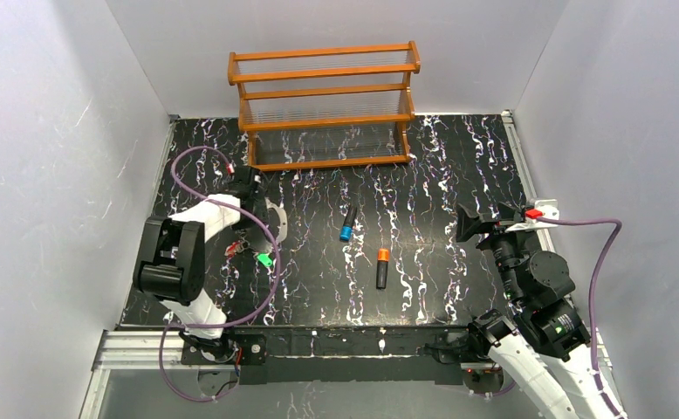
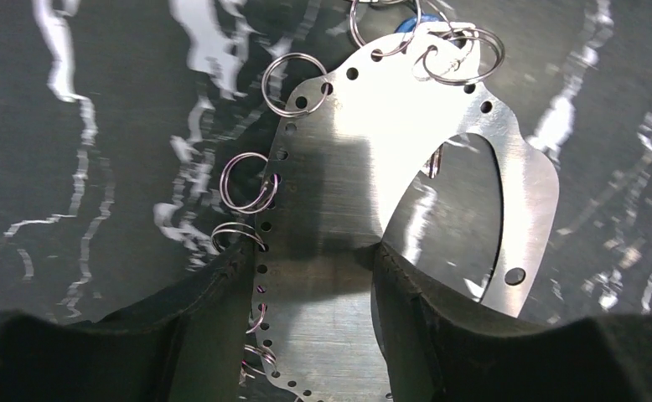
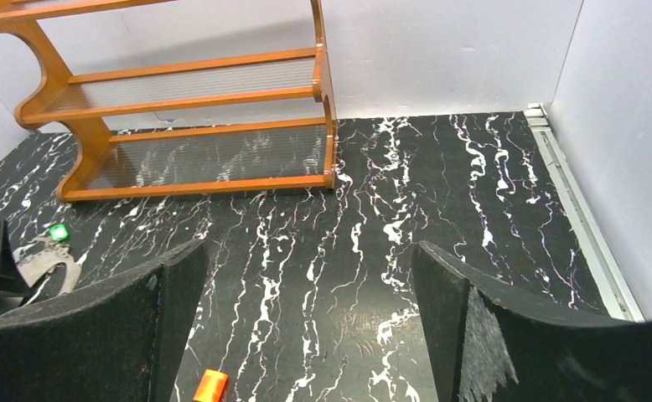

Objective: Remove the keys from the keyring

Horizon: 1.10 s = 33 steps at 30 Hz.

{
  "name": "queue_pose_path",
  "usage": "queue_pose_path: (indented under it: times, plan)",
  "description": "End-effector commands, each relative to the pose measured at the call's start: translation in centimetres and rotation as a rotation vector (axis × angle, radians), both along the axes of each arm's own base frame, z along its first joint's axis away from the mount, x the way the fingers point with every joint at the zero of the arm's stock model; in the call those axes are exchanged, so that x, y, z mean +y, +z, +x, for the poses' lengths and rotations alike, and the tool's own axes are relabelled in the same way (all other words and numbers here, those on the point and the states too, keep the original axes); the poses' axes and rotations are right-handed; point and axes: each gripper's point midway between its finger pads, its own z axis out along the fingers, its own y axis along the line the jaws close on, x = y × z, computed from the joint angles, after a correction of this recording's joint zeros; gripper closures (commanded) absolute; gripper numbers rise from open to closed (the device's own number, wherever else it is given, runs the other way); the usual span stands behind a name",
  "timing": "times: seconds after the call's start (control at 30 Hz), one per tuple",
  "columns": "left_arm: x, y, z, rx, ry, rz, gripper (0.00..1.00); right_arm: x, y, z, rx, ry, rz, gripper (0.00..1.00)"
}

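The keyring [image 2: 339, 151] is a wide, flat, pale metal band with a row of small holes and several thin wire loops along its edge. My left gripper [image 2: 314, 251] is shut across the band, one finger on each edge. A blue key head [image 2: 406, 23] peeks out behind the ring's far end. In the top view the left gripper [image 1: 253, 202] holds the keyring [image 1: 276, 223] at the table's left side, and a green key [image 1: 264, 259] lies just in front of it. The right wrist view also shows a green key [image 3: 58, 232]. My right gripper [image 1: 469, 223] is open and empty on the right.
A wooden three-shelf rack [image 1: 323, 105] stands at the back. A black marker with a blue cap [image 1: 347, 224] and a black marker with an orange cap [image 1: 381, 268] lie mid-table. White walls close in the black marbled table [image 1: 458, 166].
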Motion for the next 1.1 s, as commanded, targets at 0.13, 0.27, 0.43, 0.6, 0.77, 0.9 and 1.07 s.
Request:
queue_pose_path:
  times: [0.13,0.27,0.43,0.6,0.77,0.9,1.07]
  plan:
    - [-6.3,-1.8,-3.7,0.129,-0.164,0.046,0.56,0.8,0.7,0.2,-0.032,0.037,0.017,0.01]
    - [-7.7,-1.1,-3.0,0.099,-0.224,0.151,0.46,1.0,0.5,0.2,-0.027,0.045,0.012,0.01]
    - [-9.2,-1.6,-3.4,0.109,-0.272,0.181,0.38,1.1,0.4,0.4,-0.021,0.047,0.008,0.01]
    - [-9.7,-2.3,-4.3,0.140,-0.276,0.165,0.32,1.2,0.2,0.4,-0.016,0.050,0.005,0.01]
    - [-8.5,-1.9,-4.8,0.148,-0.250,0.210,0.29,1.3,0.1,0.5,-0.011,0.051,0.002,0.01]
    - [-8.5,-1.4,-5.2,0.134,-0.232,0.161,0.29,1.2,0.1,0.4,-0.011,0.051,0.002,0.01]
    - [-8.5,-2.5,-6.1,0.183,-0.218,0.093,0.32,1.2,0.1,0.4,-0.011,0.053,0.002,0.01]
